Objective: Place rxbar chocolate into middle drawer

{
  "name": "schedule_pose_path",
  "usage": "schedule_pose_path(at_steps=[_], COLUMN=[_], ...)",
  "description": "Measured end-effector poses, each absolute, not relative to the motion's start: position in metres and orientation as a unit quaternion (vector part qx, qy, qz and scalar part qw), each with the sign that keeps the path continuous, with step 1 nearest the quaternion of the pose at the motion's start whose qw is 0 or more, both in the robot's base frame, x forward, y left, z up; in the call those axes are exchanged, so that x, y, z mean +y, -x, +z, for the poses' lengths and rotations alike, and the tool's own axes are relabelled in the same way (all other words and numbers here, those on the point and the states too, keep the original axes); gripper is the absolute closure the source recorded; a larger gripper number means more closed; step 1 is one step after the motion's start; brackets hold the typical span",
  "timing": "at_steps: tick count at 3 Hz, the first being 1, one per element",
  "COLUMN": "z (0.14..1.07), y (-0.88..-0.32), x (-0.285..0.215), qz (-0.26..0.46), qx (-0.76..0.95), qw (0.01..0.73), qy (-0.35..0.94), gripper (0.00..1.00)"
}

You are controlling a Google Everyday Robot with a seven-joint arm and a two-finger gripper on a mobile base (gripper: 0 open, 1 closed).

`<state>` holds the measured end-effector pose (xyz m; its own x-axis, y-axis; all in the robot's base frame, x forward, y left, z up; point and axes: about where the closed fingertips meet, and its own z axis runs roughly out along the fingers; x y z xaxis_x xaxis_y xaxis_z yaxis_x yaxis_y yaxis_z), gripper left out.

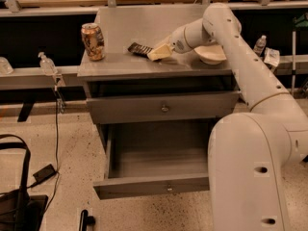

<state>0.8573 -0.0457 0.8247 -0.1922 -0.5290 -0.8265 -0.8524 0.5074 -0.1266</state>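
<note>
The rxbar chocolate point(138, 48), a dark flat bar, is on the grey cabinet top point(120, 66) near its middle. My gripper point(155, 53) reaches in from the right and is opening at the bar's right end, low at the cabinet top. The middle drawer point(159, 186) is pulled out below, with its grey inside showing and nothing in it. Its small round knob point(169, 188) faces front.
An orange-patterned can point(93, 41) stands at the cabinet top's left. A pale bowl point(210, 55) sits to the right behind my wrist. The top drawer point(163, 108) is shut. My arm fills the right side. Cables and a dark bag point(19, 196) lie on the floor at left.
</note>
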Motion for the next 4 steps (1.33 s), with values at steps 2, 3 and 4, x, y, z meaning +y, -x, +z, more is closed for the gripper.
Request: schedule_pose_path(at_steps=[2, 3, 4], z=[0.8246, 0.8245, 0.8223], y=[-0.8573, -0.8573, -0.8574], x=[-0.0455, -0.0454, -0.0430], qz=[0.185, 0.185, 0.186], qx=[0.750, 0.750, 0.750], qw=[0.438, 0.438, 0.436], qy=[0.461, 0.461, 0.462], gripper=[0.28, 0.05, 0.00])
